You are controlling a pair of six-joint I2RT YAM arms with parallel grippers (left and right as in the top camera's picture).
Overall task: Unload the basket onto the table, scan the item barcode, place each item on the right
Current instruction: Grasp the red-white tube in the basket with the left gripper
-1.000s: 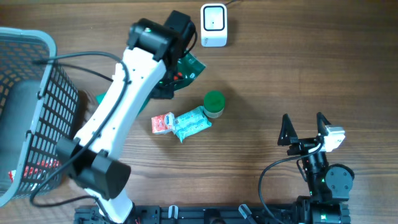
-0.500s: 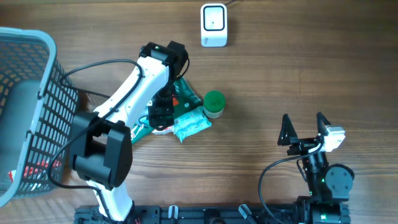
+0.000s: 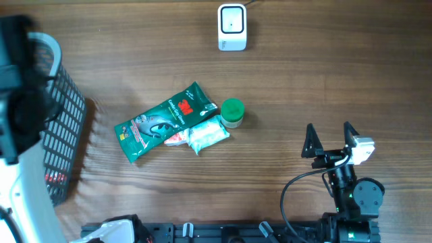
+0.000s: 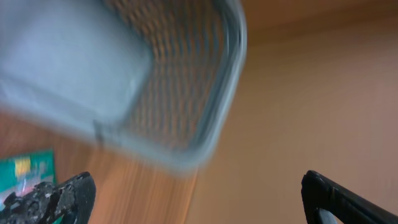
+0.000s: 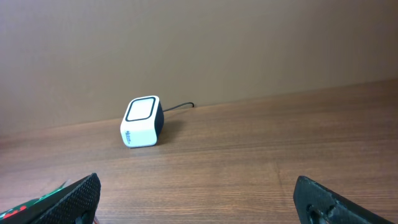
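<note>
A green packet (image 3: 165, 121) is seen flat on the table (image 3: 304, 74), left of the white scanner (image 3: 231, 27) and nearer the robot. The fingers of the left gripper (image 4: 196, 199) and right gripper (image 3: 329, 131) are spread apart and empty. The left is blurred, seemingly far left of the scanner.

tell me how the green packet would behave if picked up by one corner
The packet looks like thin, flat film, so it would probably flop and sag from a corner grip. Being so flat, it is likely light. It lies against the small pouches, so pushing it may shift them too.
</note>
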